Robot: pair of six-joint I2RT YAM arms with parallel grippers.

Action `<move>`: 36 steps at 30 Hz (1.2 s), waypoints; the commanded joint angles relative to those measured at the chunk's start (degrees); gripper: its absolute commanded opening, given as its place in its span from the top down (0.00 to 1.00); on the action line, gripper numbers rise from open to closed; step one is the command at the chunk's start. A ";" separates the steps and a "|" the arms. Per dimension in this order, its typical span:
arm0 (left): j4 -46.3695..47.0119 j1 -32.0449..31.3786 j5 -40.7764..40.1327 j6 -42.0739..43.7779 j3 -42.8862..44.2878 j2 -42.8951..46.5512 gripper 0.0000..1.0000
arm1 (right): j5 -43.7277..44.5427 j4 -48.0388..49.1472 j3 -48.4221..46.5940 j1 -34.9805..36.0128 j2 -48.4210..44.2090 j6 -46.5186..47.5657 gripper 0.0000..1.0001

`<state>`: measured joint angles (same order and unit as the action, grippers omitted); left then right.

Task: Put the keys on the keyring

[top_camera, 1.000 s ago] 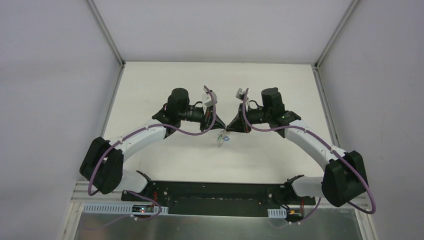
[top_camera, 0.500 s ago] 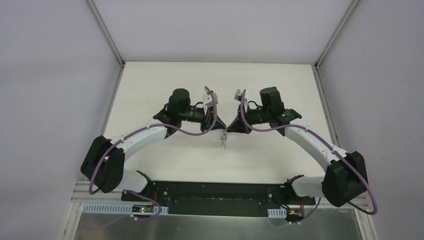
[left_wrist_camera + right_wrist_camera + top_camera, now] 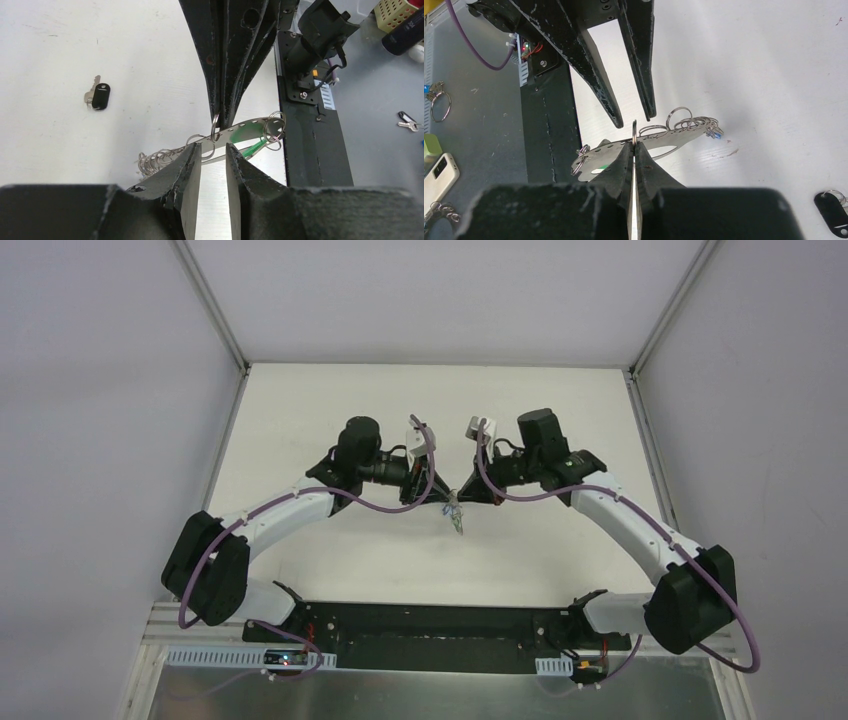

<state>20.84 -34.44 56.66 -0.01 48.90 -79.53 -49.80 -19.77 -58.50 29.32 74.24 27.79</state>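
**Near edge.** Both arms reach out from their bases and meet tip to tip over the middle of the surface (image 3: 60, 50).

**Left gripper** (image 3: 213, 148). Jaws parted with a plain gap between them; nothing held.

**Right gripper** (image 3: 634, 145). Jaws closed on 1 ring (image 3: 634, 131), which stands edge-on above the fingertips. That ring carries the keyring (image 3: 235, 131), so the whole bunch hangs in the air from this gripper, off the surface.

**Keyring.** Its pale flat strap, pierced with small holes, runs across the line joining the 2 grippers, with its long axis roughly near to far. The green key (image 3: 256, 146) shows beside the strap at the near end. A cluster of rings (image 3: 155, 161) trails from the far end, and the blue key (image 3: 716, 133) shows among them. Both keys appear attached, but which ring each sits on cannot be told.

**Governing relation.** The held ring lies straight ahead of the left gripper, just beyond its fingertips and in line with the gap between them. Judgement: a short straight advance would bring the left gripper onto the ring or the strap. The ring presents only its thin edge, so a slight offset could push the bunch aside instead of catching it.

**Far side.** The black key (image 3: 101, 96) lies flat on the surface, loose and well apart from the bunch. Judgement: it is the 1 key outstanding. The left gripper holds nothing, so it is the better placed to fetch it.
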 commanded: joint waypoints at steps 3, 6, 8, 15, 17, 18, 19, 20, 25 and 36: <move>-2.62 0.00 -0.41 4.31 3.24 -0.36 0.71 | 1.17 -2.79 -3.20 1.26 -0.03 2.20 1.00; -2.78 -0.02 -1.08 4.71 3.64 -0.41 0.68 | 1.12 -3.24 -3.57 1.59 0.56 2.27 1.00; -2.94 -0.02 -1.24 4.93 3.72 -0.52 0.67 | 1.11 -3.59 -3.93 1.71 0.94 2.27 1.00; -4.37 -0.97 -1.03 6.50 4.72 -1.45 0.69 | 0.76 -3.53 -4.17 1.92 1.58 1.83 1.00; -4.47 -1.14 -0.80 6.55 5.01 -1.88 0.72 | 0.69 -3.43 -4.10 1.93 1.62 1.74 1.00; -4.41 -1.16 -0.85 6.52 5.17 -2.01 0.74 | 0.67 -3.44 -4.08 1.96 1.65 1.69 1.00; -4.45 -1.24 -0.77 6.43 5.30 -2.08 0.75 | 0.67 -3.39 -4.00 1.91 1.62 1.71 1.00; -4.41 -1.25 -0.74 6.30 5.39 -2.16 0.76 | 0.67 -3.43 -3.93 1.88 1.61 1.74 1.00; -4.28 -1.38 -0.46 5.98 5.71 -2.54 0.82 | 0.41 -3.01 -3.56 1.93 1.70 1.40 1.00; -4.49 -1.93 2.00 5.67 6.30 -3.42 0.90 | -0.11 -2.15 -3.28 1.97 1.96 0.77 1.00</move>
<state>15.49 -35.70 56.47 5.10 52.84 -82.48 -47.57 -23.35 -59.88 30.89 76.40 28.75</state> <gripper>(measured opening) 0.111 0.008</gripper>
